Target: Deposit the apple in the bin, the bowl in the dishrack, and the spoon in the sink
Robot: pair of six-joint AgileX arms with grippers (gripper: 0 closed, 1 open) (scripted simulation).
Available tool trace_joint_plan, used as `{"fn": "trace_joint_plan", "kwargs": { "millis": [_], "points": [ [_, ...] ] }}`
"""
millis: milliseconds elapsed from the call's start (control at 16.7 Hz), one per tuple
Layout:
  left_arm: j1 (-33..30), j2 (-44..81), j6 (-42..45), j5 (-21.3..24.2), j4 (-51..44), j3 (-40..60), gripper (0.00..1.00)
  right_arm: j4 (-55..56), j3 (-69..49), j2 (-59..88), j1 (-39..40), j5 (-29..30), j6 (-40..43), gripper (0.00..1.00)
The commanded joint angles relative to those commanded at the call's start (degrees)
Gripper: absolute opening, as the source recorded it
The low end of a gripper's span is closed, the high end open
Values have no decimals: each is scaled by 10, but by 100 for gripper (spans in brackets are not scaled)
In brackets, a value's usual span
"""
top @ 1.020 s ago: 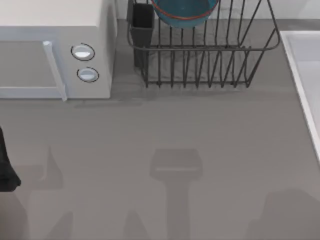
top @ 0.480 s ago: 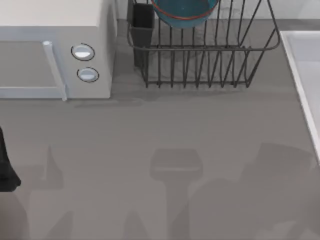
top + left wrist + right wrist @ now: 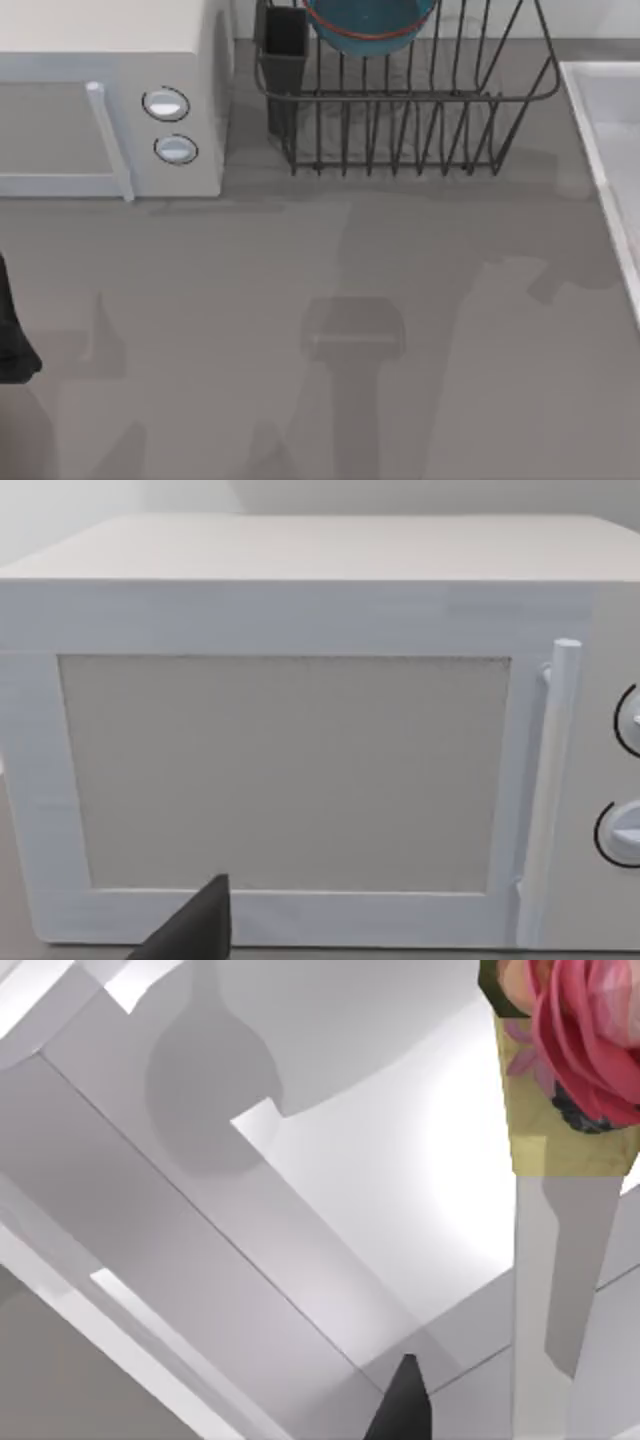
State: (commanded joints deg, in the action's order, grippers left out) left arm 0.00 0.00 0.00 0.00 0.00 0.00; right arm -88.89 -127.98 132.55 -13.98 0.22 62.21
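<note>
Bowl point(image 3: 370, 25) seated in dishrack point(image 3: 420, 110) at far bench point(image 3: 300, 260) edge, sink point(image 3: 615, 150) at right. Left arm parked at left edge facing microwave point(image 3: 300, 750). Gripper states: cannot tell.

1. One bowl point(image 3: 369, 25), lying in the dishrack.
2. One dishrack point(image 3: 420, 120), with one black utensil cup point(image 3: 285, 52) on its corner.
3. One microwave point(image 3: 110, 100), bearing two round knobs.
4. One sink point(image 3: 610, 150).
5. One worktop point(image 3: 300, 330).
</note>
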Motion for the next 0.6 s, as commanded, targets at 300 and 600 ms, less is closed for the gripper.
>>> {"fn": "trace_joint_plan", "kwargs": {
  "millis": [300, 600],
  "points": [
    [0, 0, 0, 0, 0, 0, 100, -66, -258, 169, 38, 3, -48, 0],
    [0, 0, 0, 0, 0, 0, 100, -91, -377, 247, 60, 7, -80, 0]
  ]
}}
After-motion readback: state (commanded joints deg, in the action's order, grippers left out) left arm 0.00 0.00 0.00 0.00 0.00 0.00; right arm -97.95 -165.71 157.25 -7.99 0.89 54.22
